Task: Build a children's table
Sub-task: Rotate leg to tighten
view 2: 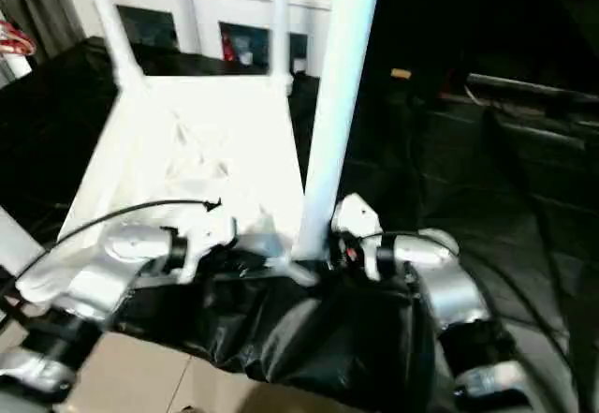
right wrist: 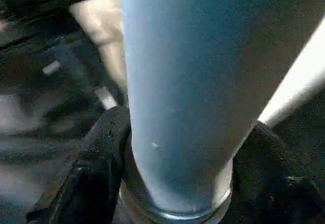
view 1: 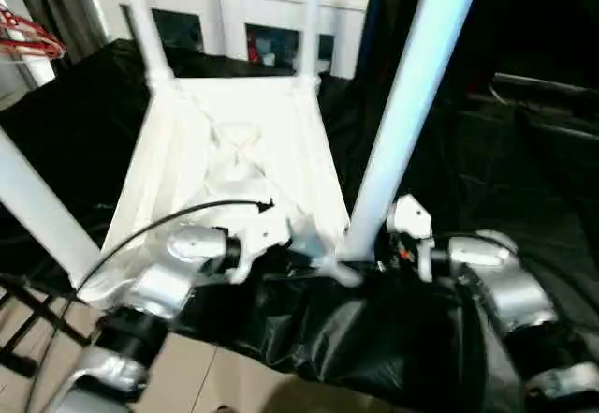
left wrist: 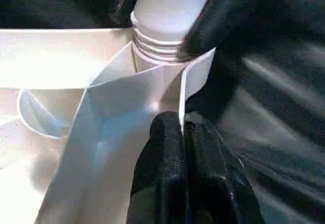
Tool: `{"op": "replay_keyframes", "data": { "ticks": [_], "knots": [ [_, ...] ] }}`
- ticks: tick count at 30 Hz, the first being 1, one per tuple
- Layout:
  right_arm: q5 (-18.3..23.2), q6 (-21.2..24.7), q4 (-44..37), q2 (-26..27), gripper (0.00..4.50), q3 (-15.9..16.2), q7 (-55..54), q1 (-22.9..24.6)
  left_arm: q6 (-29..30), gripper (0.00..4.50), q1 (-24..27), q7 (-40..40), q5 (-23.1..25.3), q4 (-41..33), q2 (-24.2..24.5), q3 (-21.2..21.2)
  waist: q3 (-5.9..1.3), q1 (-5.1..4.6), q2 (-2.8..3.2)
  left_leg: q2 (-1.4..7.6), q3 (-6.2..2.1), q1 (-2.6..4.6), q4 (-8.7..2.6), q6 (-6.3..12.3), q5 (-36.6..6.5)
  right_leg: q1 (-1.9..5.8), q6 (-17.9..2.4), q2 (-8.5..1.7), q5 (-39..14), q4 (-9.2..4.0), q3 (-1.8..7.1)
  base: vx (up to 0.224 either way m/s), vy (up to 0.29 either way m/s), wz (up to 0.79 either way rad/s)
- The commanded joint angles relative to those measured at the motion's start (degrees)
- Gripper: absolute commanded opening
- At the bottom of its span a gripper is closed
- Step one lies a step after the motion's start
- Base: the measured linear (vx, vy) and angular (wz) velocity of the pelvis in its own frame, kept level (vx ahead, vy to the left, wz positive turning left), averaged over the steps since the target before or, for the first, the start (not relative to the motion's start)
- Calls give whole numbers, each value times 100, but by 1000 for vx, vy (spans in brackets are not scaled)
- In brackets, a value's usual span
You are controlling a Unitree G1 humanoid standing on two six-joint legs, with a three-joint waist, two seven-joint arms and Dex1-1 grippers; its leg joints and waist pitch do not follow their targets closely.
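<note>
The white tabletop (view 1: 234, 151) lies upside down on a black sheet, ribbed underside up. Legs stand in its corner sockets: two thin ones at the far corners (view 1: 145, 24) (view 1: 312, 20), one at the near left (view 1: 37, 207), and the near right leg (view 1: 412, 85) rising tall. My left gripper (left wrist: 184, 132) is shut on the tabletop's thin rim wall beside the near right socket. My right gripper (right wrist: 183, 127) clasps the base of the near right leg, one black finger (right wrist: 104, 148) pressed on each side. The leg's threaded neck (left wrist: 157, 49) shows just above the socket.
A white glass-doored cabinet (view 1: 281, 10) stands behind the table. A red hanger (view 1: 28, 38) hangs at the far left. The black sheet (view 1: 374, 338) drapes over the near edge, above pale floor tiles (view 1: 187, 376). A black frame (view 1: 28, 329) stands at the lower left.
</note>
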Motion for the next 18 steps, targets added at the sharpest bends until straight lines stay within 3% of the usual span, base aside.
{"op": "replay_keyframes", "data": {
  "ticks": [1, 4, 10, 12, 18],
  "knots": [
    [-261, -18, 237, 601, 262, 259, -914, -55, 245, 0, -281, 934, 15, -21, -523, 103, -351, -26, -40, 360, -208, 63, -388, 206, -976, 241, -1052, -605, -1429, -489, 394, 0, 0, 0],
    [-376, 84, 666, 1137, 262, 31, -2112, -254, 446, 0, -362, 1498, 141, 86, -873, 103, -359, -116, -23, 340, -204, 62, -374, 184, -999, 232, -1058, -603, -1439, -511, 404, 0, 0, 0],
    [-367, 45, 946, 1753, 262, -84, -2747, -542, 544, 0, -432, 1977, 285, 253, -1271, 27, -384, -127, 6, 337, -199, 51, -368, 319, -821, 253, -1127, -589, -991, -478, 401, 0, 0, 0],
    [-291, 8, 913, 1782, 318, -128, -2652, -542, 511, 0, -430, 1954, 292, 246, -1269, 24, -396, -102, 21, 336, -196, 48, -361, 379, -771, 268, -1154, -597, -826, -458, 405, 0, 0, 0],
    [-195, 106, 565, 1336, 366, 7, -1839, -411, 366, 0, -318, 1474, 76, 15, -1002, 91, -402, -91, 30, 341, -194, 46, -357, 412, -825, 286, -1189, -600, -777, -458, 401, 0, 0, 0]
  ]
}}
